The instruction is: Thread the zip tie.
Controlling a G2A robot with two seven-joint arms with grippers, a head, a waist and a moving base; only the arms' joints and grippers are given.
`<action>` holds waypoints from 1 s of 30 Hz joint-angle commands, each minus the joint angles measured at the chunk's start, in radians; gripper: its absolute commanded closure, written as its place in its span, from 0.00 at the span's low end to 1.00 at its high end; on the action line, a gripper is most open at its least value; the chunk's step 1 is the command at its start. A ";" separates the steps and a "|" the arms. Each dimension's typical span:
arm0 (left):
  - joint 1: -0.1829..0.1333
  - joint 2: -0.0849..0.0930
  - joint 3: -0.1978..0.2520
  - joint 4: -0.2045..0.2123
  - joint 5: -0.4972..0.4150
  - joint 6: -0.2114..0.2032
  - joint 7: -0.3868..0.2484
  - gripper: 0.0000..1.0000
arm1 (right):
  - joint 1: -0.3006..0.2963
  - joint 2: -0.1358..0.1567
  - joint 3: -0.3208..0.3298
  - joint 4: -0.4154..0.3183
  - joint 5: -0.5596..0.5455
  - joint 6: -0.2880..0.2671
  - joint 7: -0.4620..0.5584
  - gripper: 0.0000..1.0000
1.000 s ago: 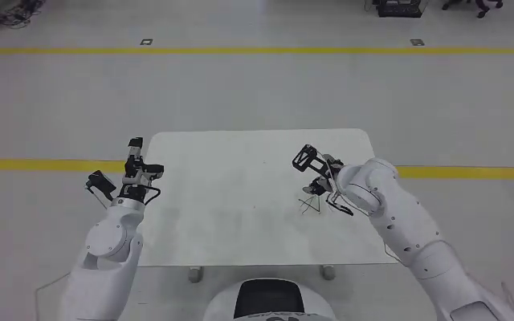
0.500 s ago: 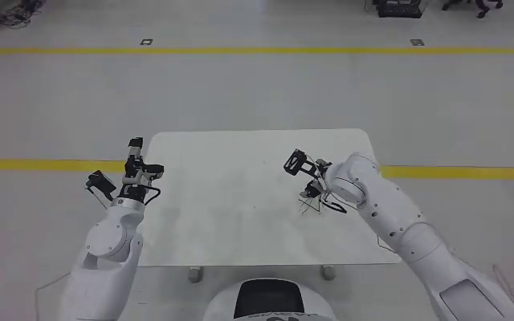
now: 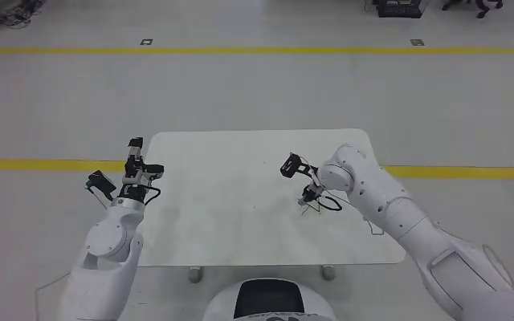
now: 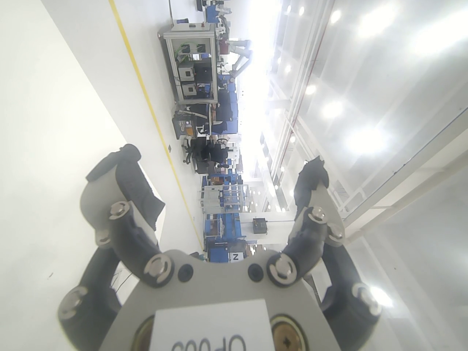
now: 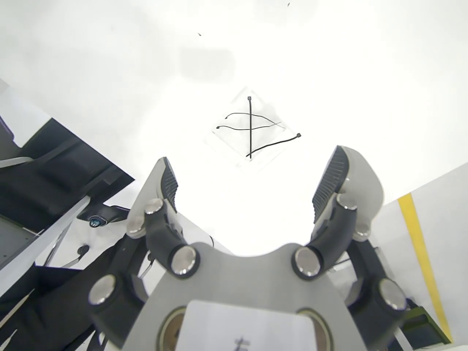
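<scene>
I see black zip ties on a white table — thin dark lines. The right gripper has ribbed black pads on silver metal — floor stripes are yellow.

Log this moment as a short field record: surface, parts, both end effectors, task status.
surface: white table
parts: about four black zip ties, crossed in a loose pile on what looks like a clear square patch, on the table's right part
right arm: right end effector open, above the zip ties, touching none
left arm: left end effector open and empty, at the table's left edge, aimed out at the room
status: no tie gripped; none looks threaded
</scene>
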 commanded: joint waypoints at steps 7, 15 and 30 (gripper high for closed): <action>0.000 0.000 0.000 0.000 0.000 0.000 0.000 0.00 | 0.013 -0.002 -0.023 0.026 0.001 0.000 -0.001 0.00; 0.000 0.000 0.000 0.000 0.000 0.000 0.000 0.00 | 0.004 -0.008 -0.035 0.067 0.015 0.000 -0.039 0.00; 0.000 0.000 0.000 0.000 0.000 0.000 0.000 0.00 | 0.012 -0.023 -0.072 0.128 0.032 0.021 -0.060 0.00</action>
